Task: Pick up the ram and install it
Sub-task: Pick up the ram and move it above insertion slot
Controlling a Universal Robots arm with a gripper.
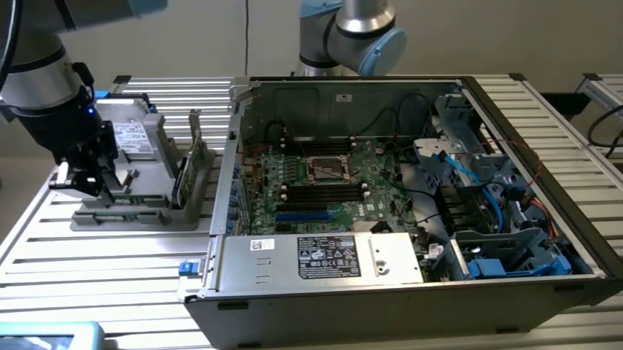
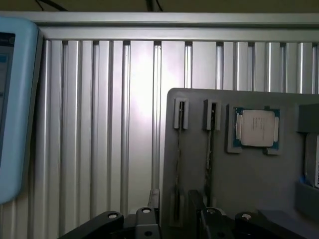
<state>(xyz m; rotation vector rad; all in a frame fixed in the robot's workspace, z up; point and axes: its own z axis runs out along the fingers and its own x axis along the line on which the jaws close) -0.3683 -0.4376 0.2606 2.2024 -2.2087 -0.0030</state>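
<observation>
Two ram sticks (image 2: 179,164) stand on edge in slots of a grey holder tray (image 2: 249,174), side by side and near the tray's edge. My gripper (image 2: 177,225) hangs above them with its fingers (image 2: 117,221) partly open and nothing between them. The stick nearer the tray's edge lines up roughly with the gap between the fingers. In the exterior view my gripper (image 1: 86,184) hovers over the left end of the grey tray (image 1: 136,215). The black ram slots (image 1: 322,191) lie on the motherboard inside the open computer case (image 1: 292,255), at the exterior view's right.
A square silver processor (image 2: 256,128) sits in a pocket of the tray beyond the sticks. A light-blue device (image 2: 15,109) lies on the slatted aluminium table (image 2: 99,124). Cables and drive cages (image 1: 486,189) crowd the right side of the case.
</observation>
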